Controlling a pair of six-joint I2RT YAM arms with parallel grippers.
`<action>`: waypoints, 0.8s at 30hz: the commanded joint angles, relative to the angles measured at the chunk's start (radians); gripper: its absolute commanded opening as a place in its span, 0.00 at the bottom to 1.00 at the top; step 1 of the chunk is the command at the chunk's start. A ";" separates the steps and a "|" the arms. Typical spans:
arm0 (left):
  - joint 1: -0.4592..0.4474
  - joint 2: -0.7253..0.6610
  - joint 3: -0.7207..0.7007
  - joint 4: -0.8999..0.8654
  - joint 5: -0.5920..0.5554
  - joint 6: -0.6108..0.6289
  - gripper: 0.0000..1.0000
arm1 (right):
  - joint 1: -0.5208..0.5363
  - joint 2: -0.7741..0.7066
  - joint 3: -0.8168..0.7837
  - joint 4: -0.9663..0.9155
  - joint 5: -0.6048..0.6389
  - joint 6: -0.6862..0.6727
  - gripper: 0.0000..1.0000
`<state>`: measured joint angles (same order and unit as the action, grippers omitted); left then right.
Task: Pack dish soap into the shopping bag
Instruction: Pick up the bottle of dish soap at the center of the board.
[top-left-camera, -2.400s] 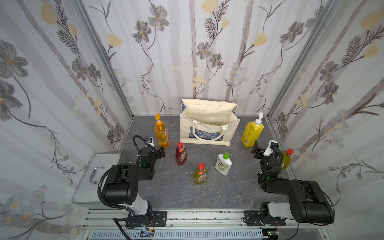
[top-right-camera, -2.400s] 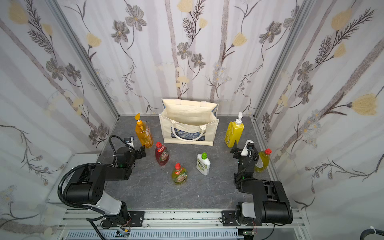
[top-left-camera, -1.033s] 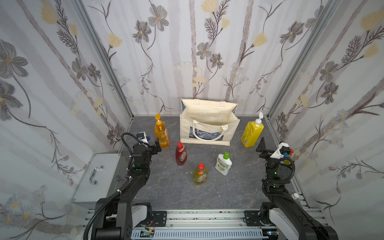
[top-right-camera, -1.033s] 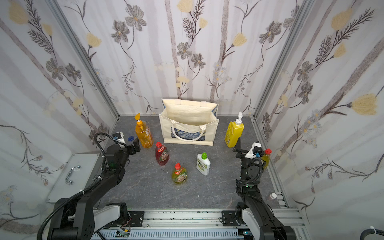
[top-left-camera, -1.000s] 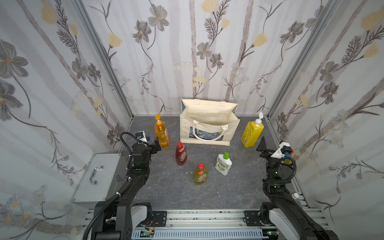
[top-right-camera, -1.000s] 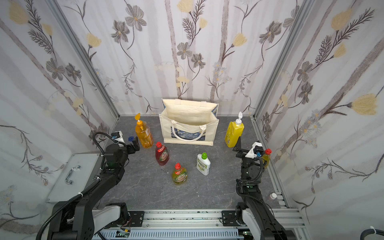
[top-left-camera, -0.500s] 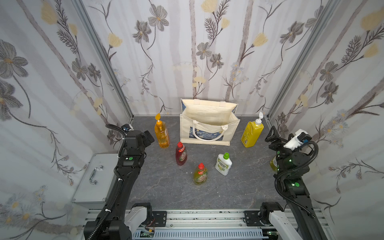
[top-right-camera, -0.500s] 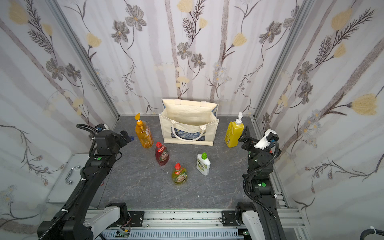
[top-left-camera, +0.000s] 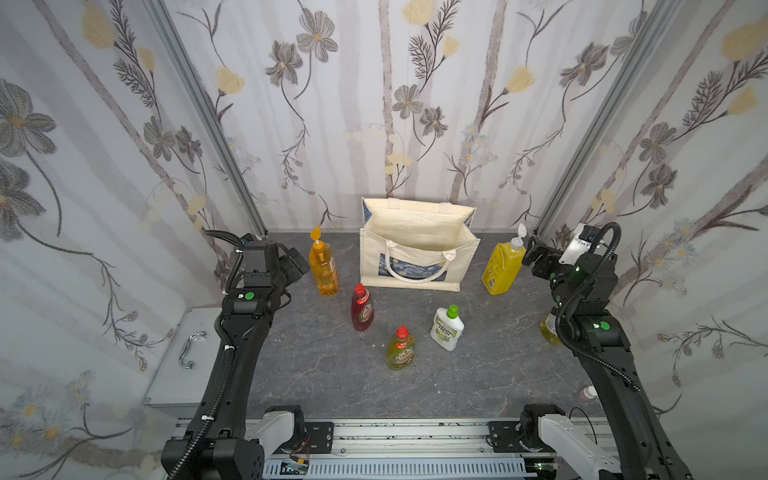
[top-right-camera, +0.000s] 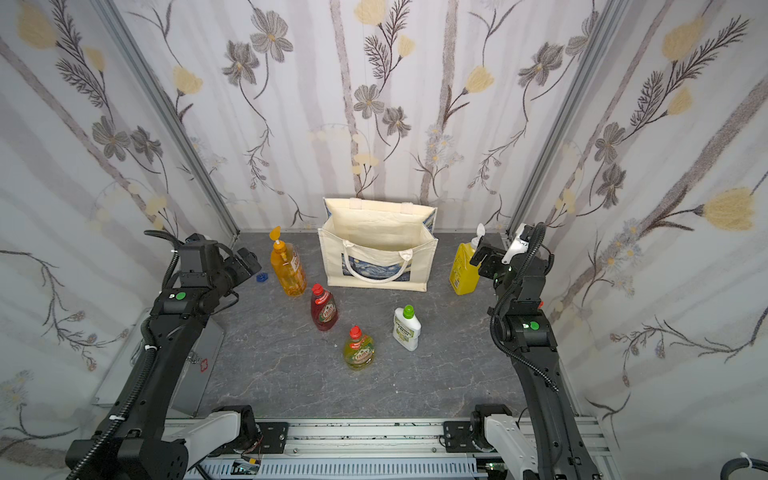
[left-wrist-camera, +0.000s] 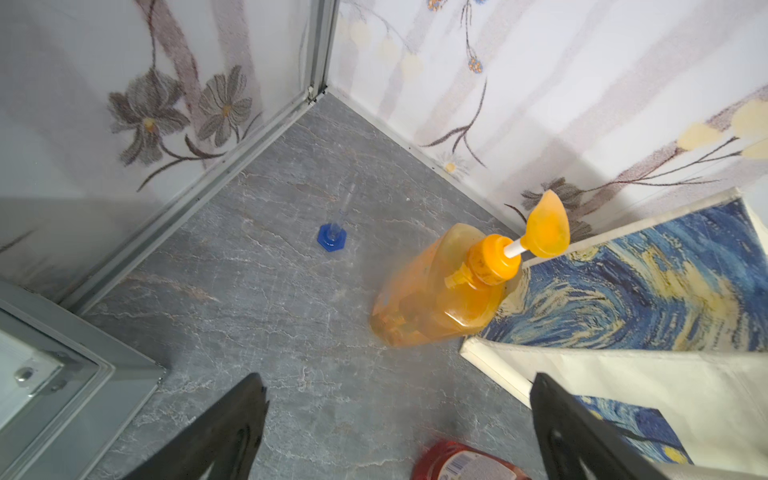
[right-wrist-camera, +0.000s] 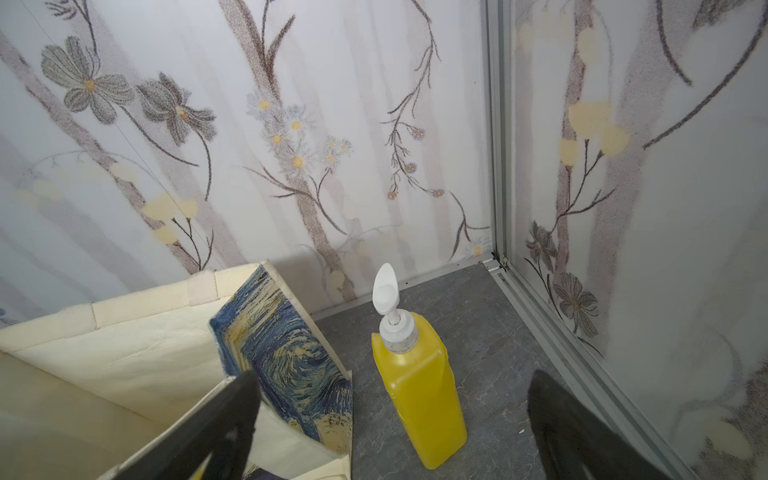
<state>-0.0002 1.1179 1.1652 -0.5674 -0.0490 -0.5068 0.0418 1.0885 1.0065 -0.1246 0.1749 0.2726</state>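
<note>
The shopping bag (top-left-camera: 374, 259) stands open at twelve o'clock on the bench (top-left-camera: 324, 374), with nothing in it that I can see, so I judge this the approach to a first pick. My left claw (left-wrist-camera: 395, 386) gapes wide and empty toward the orange pump bottle (top-left-camera: 323, 266) at eleven o'clock. My right claw (right-wrist-camera: 395, 378), equally wide and empty, faces the yellow pump bottle (top-left-camera: 503, 268) at one. Next I'd lower around a body and close.

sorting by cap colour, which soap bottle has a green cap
The white plastic bottle in front of the cream canvas tote; the others whose tops show have red caps or pumps.
</note>
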 joint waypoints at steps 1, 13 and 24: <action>-0.001 -0.029 -0.016 -0.044 0.070 -0.062 1.00 | -0.015 0.020 0.014 -0.047 -0.044 -0.045 1.00; -0.044 -0.089 -0.059 -0.071 0.105 -0.049 1.00 | -0.050 0.225 0.180 -0.298 -0.102 -0.196 1.00; -0.076 -0.084 -0.069 -0.043 0.130 -0.086 1.00 | -0.102 0.385 0.252 -0.314 -0.236 -0.242 0.98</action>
<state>-0.0689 1.0313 1.0954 -0.6323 0.0677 -0.5720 -0.0540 1.4467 1.2369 -0.4377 0.0010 0.0578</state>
